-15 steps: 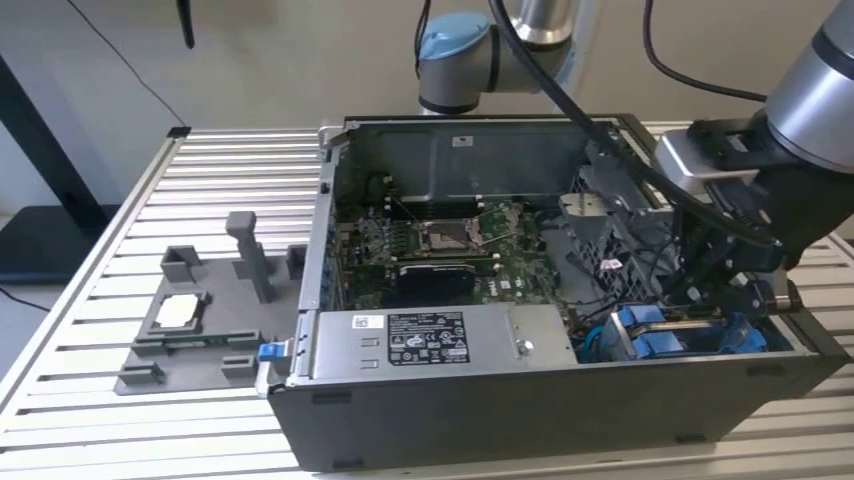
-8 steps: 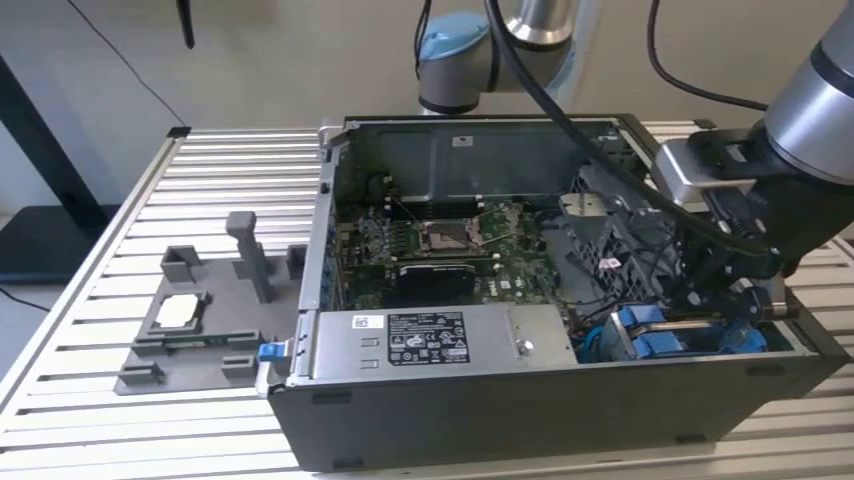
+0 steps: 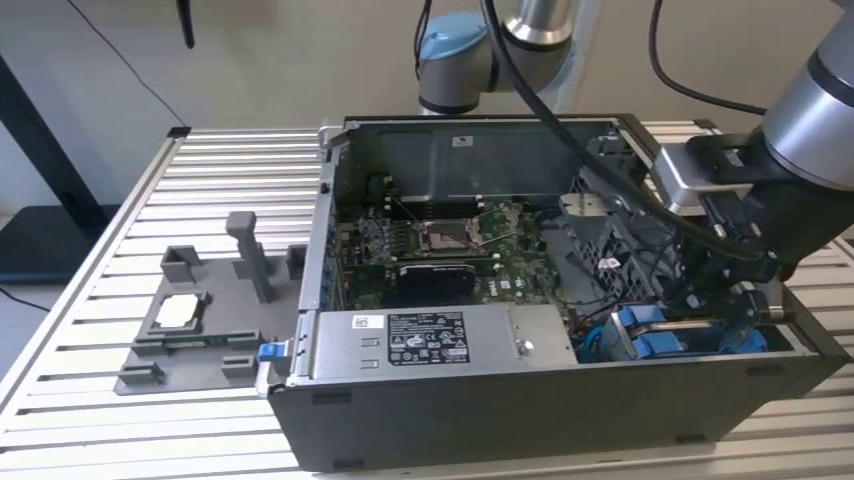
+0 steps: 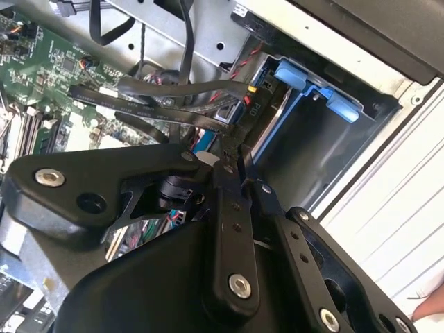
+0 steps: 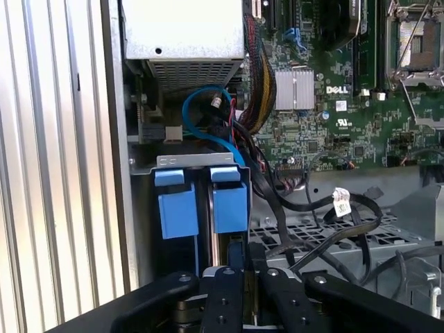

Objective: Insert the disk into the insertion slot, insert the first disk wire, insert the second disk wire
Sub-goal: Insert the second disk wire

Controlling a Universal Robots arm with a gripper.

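Gripper (image 4: 244, 166) sat lower right in exterior view, jaws pinched on black wire (image 4: 166, 104) to plug seated disk (image 5: 201, 208).

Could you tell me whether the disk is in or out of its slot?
In: the disk's blue carrier sits inside the grey slot at the case corner.

case (image 3: 534, 420): 1 | power-supply box (image 3: 441, 345): 1 | blue carrier tabs (image 5: 201, 208): 4 | motherboard (image 3: 441, 240): 1
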